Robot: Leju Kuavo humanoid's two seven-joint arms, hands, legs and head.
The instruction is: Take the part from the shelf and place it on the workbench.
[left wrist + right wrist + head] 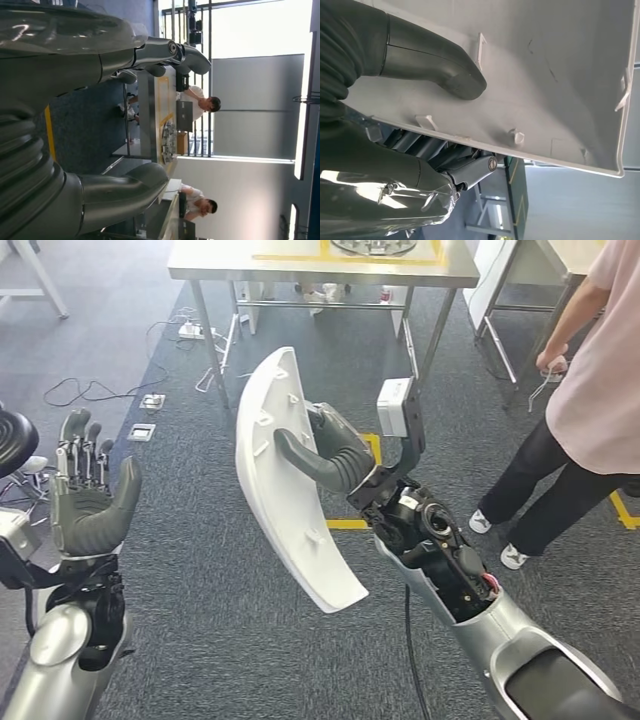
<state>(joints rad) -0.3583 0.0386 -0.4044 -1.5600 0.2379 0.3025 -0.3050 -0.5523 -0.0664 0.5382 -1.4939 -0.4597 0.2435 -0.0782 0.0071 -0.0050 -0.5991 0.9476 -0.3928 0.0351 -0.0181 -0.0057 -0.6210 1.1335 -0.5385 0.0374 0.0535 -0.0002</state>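
Note:
A long curved white plastic part (pixel 283 490) hangs in mid air over the carpet, gripped by my right hand (pixel 328 452). The thumb lies across its ribbed inner face and the fingers wrap behind its edge. The right wrist view gives the same grip close up: the thumb on the part (pixel 546 70), the fingers under its rim. My left hand (pixel 87 495) is raised at the left with palm open and fingers upright, holding nothing. The steel workbench (pixel 226 260) stands ahead at the top of the head view, and it also stands in the left wrist view (pixel 151 115).
A person (pixel 596 390) in a pink top and black trousers stands at the right, close to my right arm. Cables and power strips (pixel 151 400) lie on the carpet by the bench's left leg. Yellow floor tape (pixel 355 523) runs under the part. A round metal fixture (pixel 373 246) sits on the bench.

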